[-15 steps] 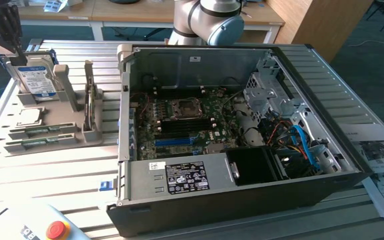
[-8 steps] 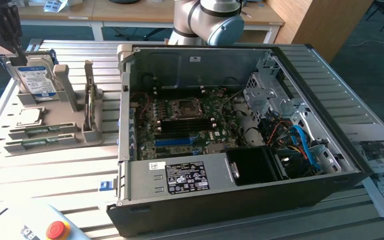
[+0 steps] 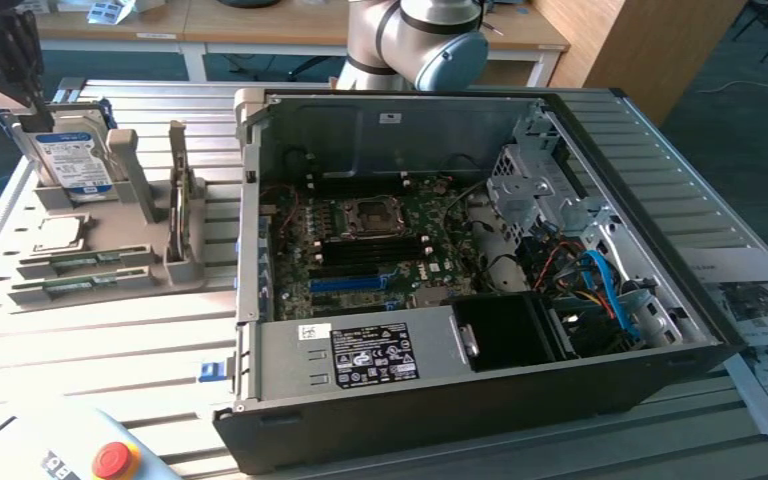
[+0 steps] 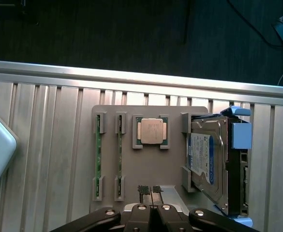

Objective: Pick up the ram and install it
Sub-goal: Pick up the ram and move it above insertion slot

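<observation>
Two ram sticks [image 4: 97,157] [image 4: 119,157], slim green boards, stand on edge side by side in slots of a grey holder [image 4: 131,169]. In the exterior view these ram sticks [image 3: 84,262] lie at the holder's near end, on the exterior view's left. My gripper [image 4: 151,191] hangs above the holder, shut with nothing between its fingers, apart from the sticks. In the exterior view the dark gripper [image 3: 31,105] is high at the far left, over the hard drive end. The open computer case [image 3: 264,330] shows its motherboard [image 3: 371,250].
In the holder, a silver processor chip [image 4: 151,131] and a hard drive [image 4: 209,164] with a blue-white label sit beside the sticks. A white pendant with a red stop button [image 3: 115,460] lies near the front. Papers [image 3: 764,330] lie on the exterior view's right. The slatted table's edge [image 4: 131,77] runs behind the holder.
</observation>
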{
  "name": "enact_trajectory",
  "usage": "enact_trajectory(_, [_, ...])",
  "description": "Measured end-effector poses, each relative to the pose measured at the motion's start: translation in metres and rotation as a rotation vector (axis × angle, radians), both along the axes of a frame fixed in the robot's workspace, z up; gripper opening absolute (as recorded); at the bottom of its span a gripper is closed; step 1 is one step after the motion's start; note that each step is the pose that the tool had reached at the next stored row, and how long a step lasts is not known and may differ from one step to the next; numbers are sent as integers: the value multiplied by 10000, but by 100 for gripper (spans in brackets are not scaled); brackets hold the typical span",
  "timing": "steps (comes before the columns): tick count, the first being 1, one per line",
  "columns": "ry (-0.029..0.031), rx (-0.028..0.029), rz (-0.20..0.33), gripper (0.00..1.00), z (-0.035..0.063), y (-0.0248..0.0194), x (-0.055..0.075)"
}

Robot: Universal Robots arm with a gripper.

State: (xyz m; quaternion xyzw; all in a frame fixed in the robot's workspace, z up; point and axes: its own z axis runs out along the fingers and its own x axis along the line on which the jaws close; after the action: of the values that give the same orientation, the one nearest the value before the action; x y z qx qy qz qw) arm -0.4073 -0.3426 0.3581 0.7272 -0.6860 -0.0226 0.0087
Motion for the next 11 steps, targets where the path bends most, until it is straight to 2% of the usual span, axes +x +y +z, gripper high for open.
enact_trajectory(7, [-1, 0, 0, 10, 0, 0, 0])
enact_trajectory(9, [-21, 0, 0, 10, 0, 0, -1])
enact_trajectory(11, [-71, 0, -1, 10, 0, 0, -3])
